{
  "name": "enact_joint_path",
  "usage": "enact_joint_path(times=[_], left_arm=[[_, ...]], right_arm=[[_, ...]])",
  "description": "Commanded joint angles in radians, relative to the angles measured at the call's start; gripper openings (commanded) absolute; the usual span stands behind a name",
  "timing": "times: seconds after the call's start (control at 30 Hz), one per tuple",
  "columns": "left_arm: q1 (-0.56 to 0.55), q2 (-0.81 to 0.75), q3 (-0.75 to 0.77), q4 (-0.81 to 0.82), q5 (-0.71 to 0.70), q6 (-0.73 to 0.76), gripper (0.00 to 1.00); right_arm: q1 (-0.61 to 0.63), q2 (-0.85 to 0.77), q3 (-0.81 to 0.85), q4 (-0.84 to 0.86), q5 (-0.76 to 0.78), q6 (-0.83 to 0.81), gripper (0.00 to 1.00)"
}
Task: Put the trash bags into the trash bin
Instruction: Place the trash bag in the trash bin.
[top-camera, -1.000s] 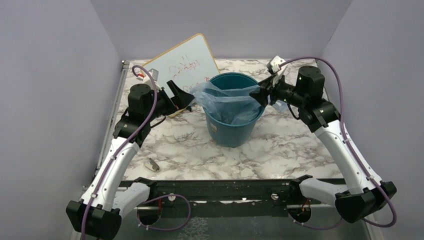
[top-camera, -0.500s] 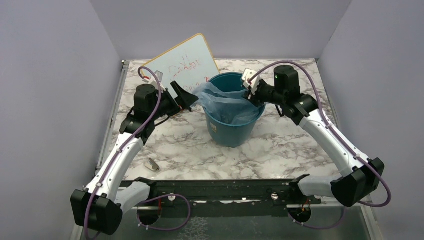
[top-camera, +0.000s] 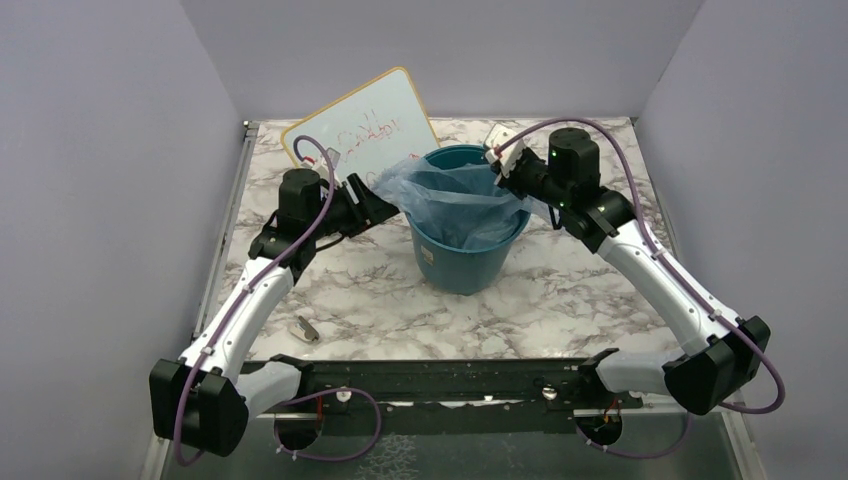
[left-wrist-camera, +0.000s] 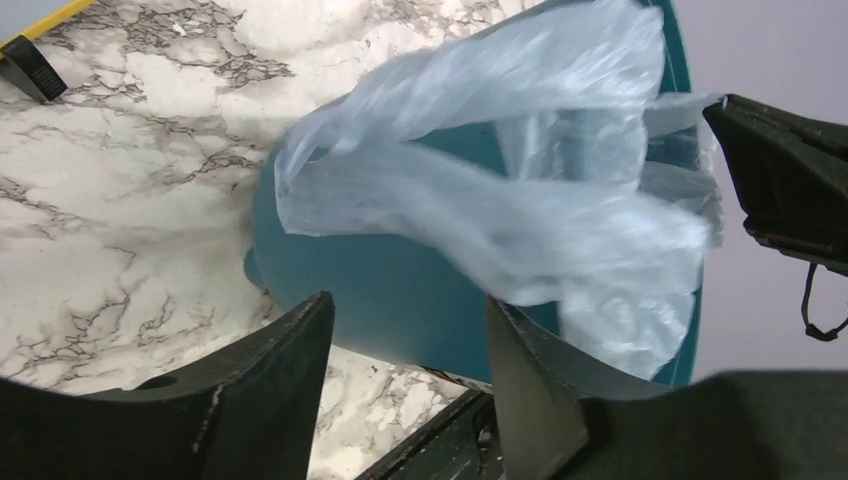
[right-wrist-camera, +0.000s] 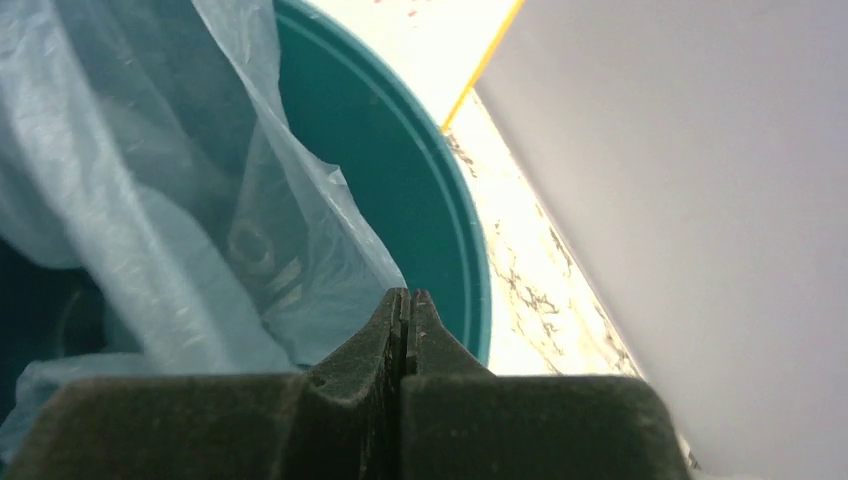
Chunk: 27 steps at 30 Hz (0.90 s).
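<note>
The teal bin (top-camera: 466, 262) stands upright near the middle of the marble table (top-camera: 585, 292). The pale-blue bag (top-camera: 452, 200) sits in its mouth. Most of the film sags down inside, while a loose, crumpled flap rises above the rim and spills over it at about 9 to 10 o'clock of the bin.

The left claw (top-camera: 385, 207) is at the bin's 9 o'clock, just beside that flap. In the left wrist view its two dark fingers (left-wrist-camera: 265, 400) stand partly apart, with the bin's outer wall showing in the gap between them. The film hangs just beyond the tips and nothing is caught between the fingers.

The right claw (top-camera: 500, 172) is over the rim at about 1 o'clock of the bin. In the right wrist view its fingers (right-wrist-camera: 370, 350) are pressed tight together with no gap. Their tips meet right at the edge of the film, just inside the rim. Whether a fold of the bag is pinched there cannot be told.

A whiteboard (top-camera: 375, 125) with red scribbles and a yellow edge leans against the back wall at the bin's 11 o'clock. A small grey object (top-camera: 307, 328), too small to identify, lies on the table at about 7 o'clock, well apart from the bin.
</note>
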Motion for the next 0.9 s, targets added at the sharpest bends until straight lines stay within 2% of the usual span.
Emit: enact_joint_path(times=[0.0,0.2,0.3,0.4,0.53,0.6,0.7,0.87], left_arm=[[0.006,-0.001,-0.005,0.055,0.058,0.011,0.57],[0.006,0.004,0.032,0.031,0.067,0.067,0.56],[0.006,-0.020,0.127,-0.102,-0.073,0.203,0.56],[0.006,-0.035,0.222,-0.192,-0.160,0.338,0.62],[0.006,-0.017,0.315,-0.234,-0.136,0.439,0.76],[0.006,-0.002,0.327,-0.235,-0.123,0.425,0.82],[0.006,0.022,0.315,-0.220,-0.094,0.314,0.90],[0.006,0.004,0.173,0.003,0.037,0.084,0.94]], right_arm=[[0.005,-0.023,0.003,0.108,0.197,0.142,0.01],[0.004,-0.011,0.014,0.098,0.310,0.345,0.01],[0.005,-0.040,-0.006,0.107,0.270,0.378,0.01],[0.004,-0.062,-0.019,0.093,0.233,0.378,0.01],[0.005,-0.063,-0.010,0.076,0.243,0.421,0.01],[0.005,-0.060,0.000,0.078,0.270,0.458,0.01],[0.004,-0.044,0.022,0.082,0.328,0.534,0.01],[0.005,0.003,0.071,0.045,0.380,0.615,0.01]])
